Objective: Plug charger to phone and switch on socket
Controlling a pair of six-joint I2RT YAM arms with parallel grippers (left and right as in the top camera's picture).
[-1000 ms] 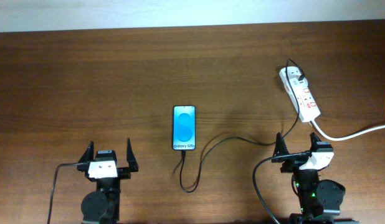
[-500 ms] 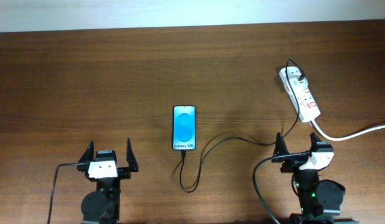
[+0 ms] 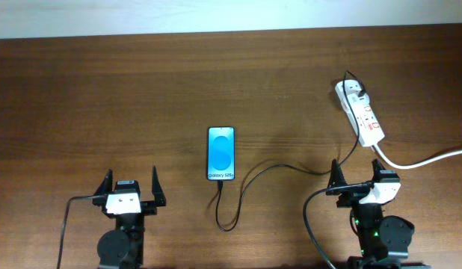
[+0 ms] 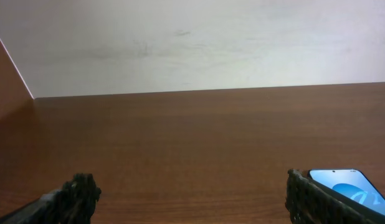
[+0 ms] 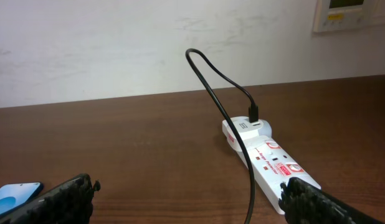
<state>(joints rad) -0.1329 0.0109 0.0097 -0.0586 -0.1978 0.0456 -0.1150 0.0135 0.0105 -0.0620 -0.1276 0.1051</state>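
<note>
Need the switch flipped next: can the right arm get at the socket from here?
Probably yes. The socket lies just ahead of the open right hand with nothing standing between them; only the charger trails alongside that path.

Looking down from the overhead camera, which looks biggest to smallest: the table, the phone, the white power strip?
The table, by far.
Then phone and power strip, too alike to rank: the strip is longer, the phone wider.

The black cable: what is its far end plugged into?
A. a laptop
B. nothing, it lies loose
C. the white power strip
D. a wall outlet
C: in the right wrist view the black cable arcs down and sits plugged into the end of the white power strip.
</note>
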